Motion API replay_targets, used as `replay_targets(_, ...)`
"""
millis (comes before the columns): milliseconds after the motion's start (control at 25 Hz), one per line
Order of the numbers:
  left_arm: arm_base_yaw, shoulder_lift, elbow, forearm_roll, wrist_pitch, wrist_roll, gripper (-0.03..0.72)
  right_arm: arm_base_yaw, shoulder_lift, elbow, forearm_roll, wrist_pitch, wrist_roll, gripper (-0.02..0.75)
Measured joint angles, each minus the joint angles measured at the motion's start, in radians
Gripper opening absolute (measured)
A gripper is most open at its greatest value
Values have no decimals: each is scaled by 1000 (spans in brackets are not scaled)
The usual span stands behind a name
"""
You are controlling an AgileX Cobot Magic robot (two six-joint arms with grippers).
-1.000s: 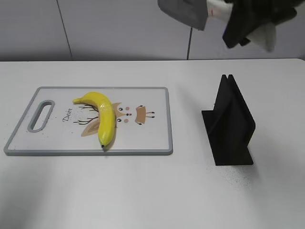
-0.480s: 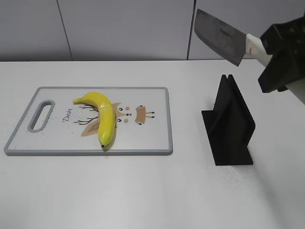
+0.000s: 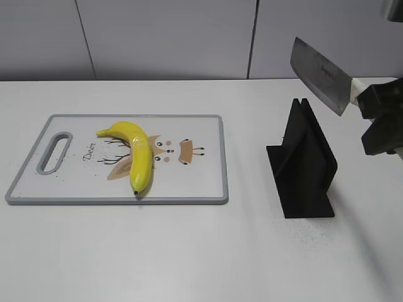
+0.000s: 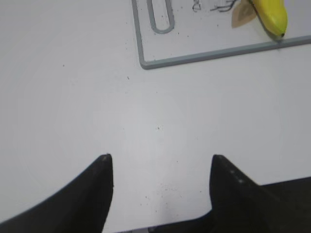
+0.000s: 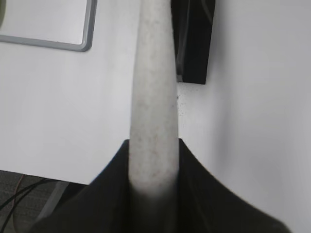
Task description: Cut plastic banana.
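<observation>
The plastic banana (image 3: 138,153) lies whole on the white cutting board (image 3: 201,182), near its middle; its dark tip also shows in the left wrist view (image 4: 271,14). My right gripper (image 3: 378,119) is shut on the white handle (image 5: 153,97) of a cleaver, whose steel blade (image 3: 318,74) hangs in the air above the black knife stand (image 3: 302,163), right of the board. My left gripper (image 4: 159,162) is open and empty over bare table, near the board's handle corner (image 4: 146,62); it is out of the exterior view.
The knife stand stands upright on the table right of the board, and also shows in the right wrist view (image 5: 193,43). A grey wall runs behind the white table (image 3: 189,251).
My right gripper with the cleaver has come down from the top of the view and moved right; the blade now hangs just above the stand. The banana has not moved.
</observation>
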Motion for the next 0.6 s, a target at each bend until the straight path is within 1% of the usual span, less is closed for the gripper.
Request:
replay_targets(200,0,-157,51,-3,-57,0,589,0,4,7,-12,-48,38,160)
replay_targets(360,0,-259,54,4,-67,-21,589,0,25,7,-31,-51,48,160)
replay_targets(600,0,-283,55,23,-77,-90,589,0,76,7,-51,-63,65,160)
